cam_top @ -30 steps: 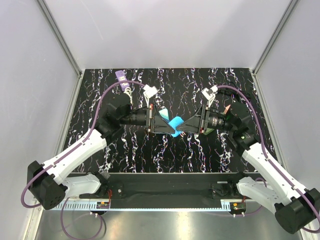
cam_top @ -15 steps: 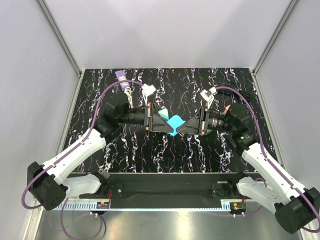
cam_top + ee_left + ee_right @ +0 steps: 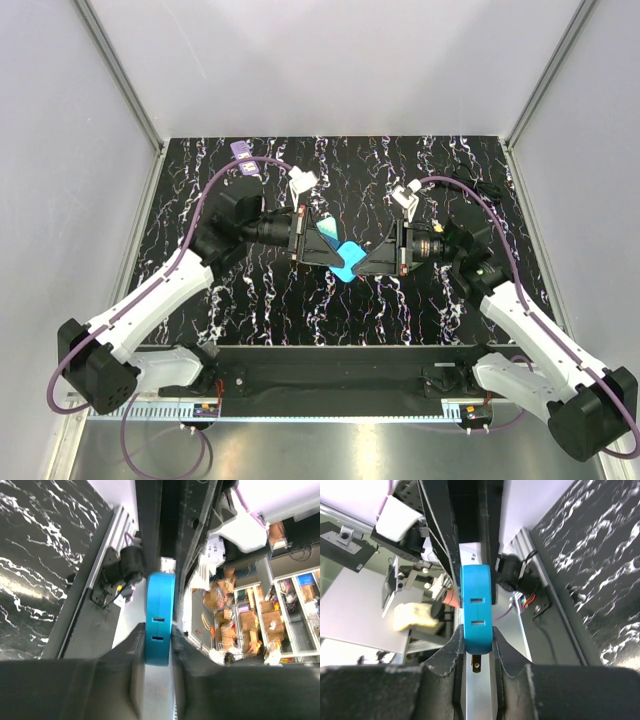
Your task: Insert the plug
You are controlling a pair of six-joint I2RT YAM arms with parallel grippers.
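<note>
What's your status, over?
Left end effector shut on the blue piece. Right end effector shut on the same blue piece. No mating yet. Nothing seen blocking.

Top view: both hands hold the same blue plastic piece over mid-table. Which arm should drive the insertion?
Right, probably. The right hand pinches the same bright blue slotted block as the left hand, which can let go and leave it to the right.

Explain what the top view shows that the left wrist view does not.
Only top: the left arm and right arm whole, and the full table. Only left wrist: two slots in the blue piece, and shelves behind. Both: the left gripper shut on the blue piece, above the table.
</note>
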